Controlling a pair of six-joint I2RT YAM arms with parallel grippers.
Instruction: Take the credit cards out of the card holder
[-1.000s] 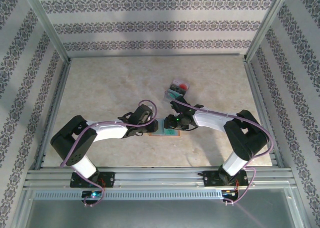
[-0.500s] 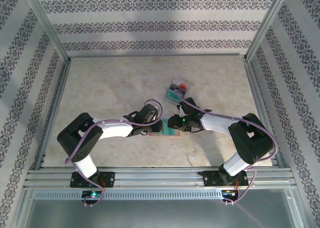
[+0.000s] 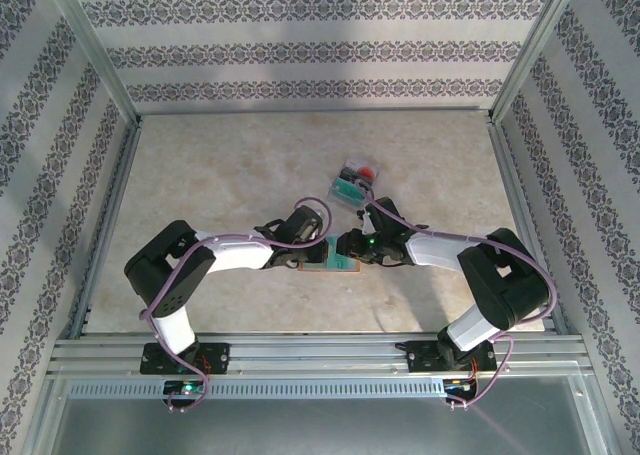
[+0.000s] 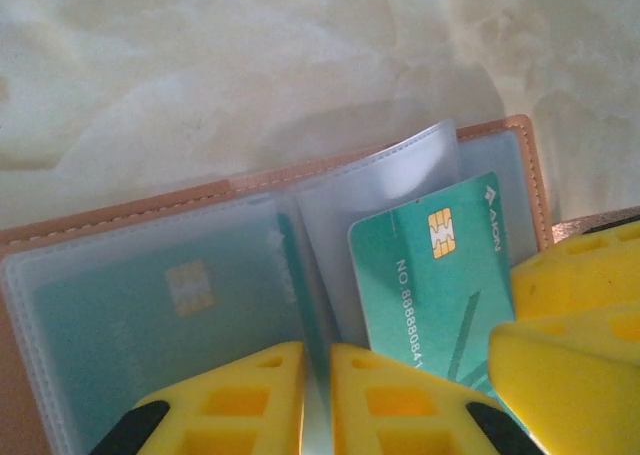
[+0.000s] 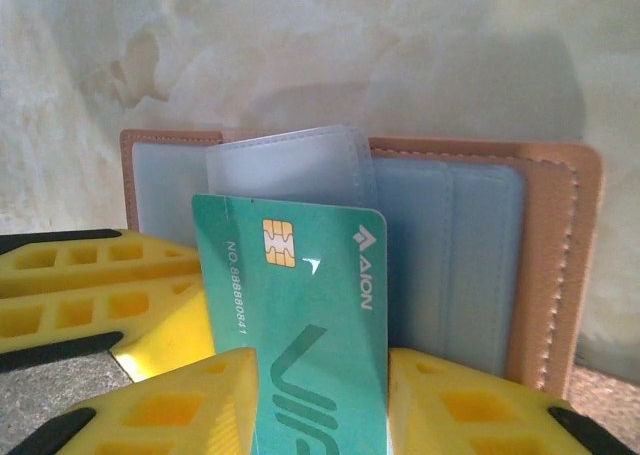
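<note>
Fingers [image 5: 170, 405] of the right end effector [image 5: 320, 365] clamp the teal card [image 5: 300, 295], long axis along them, half out of the card holder [image 5: 560, 265]; left end effector [image 4: 318, 365] pinches its sleeve [image 4: 400, 175].

a robot test cell in a lab: bare aluminium frame posts [image 3: 95, 55] hold flat panels of striped floral wallpaper [image 3: 320, 50] as mock walls around a marble-look tabletop [image 3: 230, 165]. a left arm [image 3: 235, 257] and a right arm [image 3: 440, 247], white and black, are bolted to a metal rail [image 3: 320, 355] at the near edge.
</note>
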